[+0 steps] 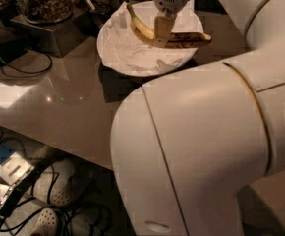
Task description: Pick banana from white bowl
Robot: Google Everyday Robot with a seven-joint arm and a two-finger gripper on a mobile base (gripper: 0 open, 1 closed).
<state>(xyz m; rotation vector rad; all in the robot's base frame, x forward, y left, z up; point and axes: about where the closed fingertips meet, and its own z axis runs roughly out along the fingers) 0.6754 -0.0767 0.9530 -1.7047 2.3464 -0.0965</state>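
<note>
The banana (pixel 141 31) is yellow with a dark brown streaked right end (pixel 189 38). My gripper (pixel 163 34) comes down from the top of the camera view and is shut on the banana's middle. The banana hangs level, slightly above the white bowl (pixel 114 62), with its dark end reaching past the bowl's right rim. The bowl is wide, round and lined with crumpled white paper (pixel 132 48). It stands on the grey table at the back centre.
Glass jars of nuts (pixel 42 1) stand on a metal box (pixel 59 36) at the back left. A black cable (pixel 19 65) lies on the table's left side. My white arm (pixel 206 146) fills the right foreground. Cables and shoes (pixel 49 200) lie on the floor below the table edge.
</note>
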